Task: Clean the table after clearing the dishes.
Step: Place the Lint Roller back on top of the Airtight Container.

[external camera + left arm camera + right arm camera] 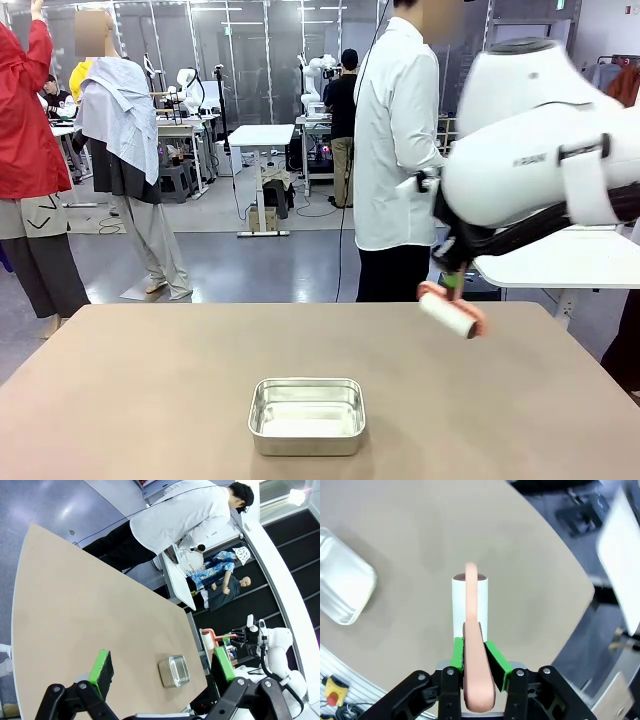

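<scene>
The right gripper (474,665) clamps the lint roller (470,605) by its stiff pink handle; it looks light, the left gripper (162,672) wide open

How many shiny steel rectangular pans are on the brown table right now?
1: the shiny steel rectangular pan sits on the taupe-brown table, near the robot's edge, about midway across. None seems hidden.

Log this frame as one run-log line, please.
right gripper: shut on lint roller, held above table | left gripper: open, nothing held | steel pan: on table, near edge
</scene>
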Motion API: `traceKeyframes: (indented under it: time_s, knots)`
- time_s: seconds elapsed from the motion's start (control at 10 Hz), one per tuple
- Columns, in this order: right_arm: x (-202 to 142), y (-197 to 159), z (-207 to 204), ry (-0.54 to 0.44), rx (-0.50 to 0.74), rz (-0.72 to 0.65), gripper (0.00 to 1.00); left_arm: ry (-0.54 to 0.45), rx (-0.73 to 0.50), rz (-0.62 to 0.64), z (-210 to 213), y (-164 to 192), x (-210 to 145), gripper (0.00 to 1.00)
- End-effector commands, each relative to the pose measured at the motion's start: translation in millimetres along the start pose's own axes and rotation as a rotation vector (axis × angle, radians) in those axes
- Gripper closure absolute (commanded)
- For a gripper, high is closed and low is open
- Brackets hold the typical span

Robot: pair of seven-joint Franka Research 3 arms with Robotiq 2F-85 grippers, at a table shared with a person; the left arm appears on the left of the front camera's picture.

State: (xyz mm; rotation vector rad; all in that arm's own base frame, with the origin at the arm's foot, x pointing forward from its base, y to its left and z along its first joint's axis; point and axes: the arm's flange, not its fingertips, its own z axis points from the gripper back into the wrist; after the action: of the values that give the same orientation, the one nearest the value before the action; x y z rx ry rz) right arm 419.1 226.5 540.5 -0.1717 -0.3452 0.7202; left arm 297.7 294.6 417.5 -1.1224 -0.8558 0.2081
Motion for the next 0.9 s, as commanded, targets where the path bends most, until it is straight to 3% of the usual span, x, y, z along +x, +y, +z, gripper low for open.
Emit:
traceKeyframes:
  time_s: [0.0, 0.5, 0.8]
  knots:
    - [23, 38, 14, -0.066, 0.062, 0.208, 0.77, -0.016, -0.02, -0.014, 2, -2, -3, 0.0]
    - [56, 142, 29, -0.081, 0.152, 0.527, 0.77, -0.016, -0.02, -0.014, 2, -2, -3, 0.0]
    - [72, 172, 21, -0.102, 0.231, 0.653, 0.77, -0.016, -0.02, -0.014, 2, -2, -3, 0.0]
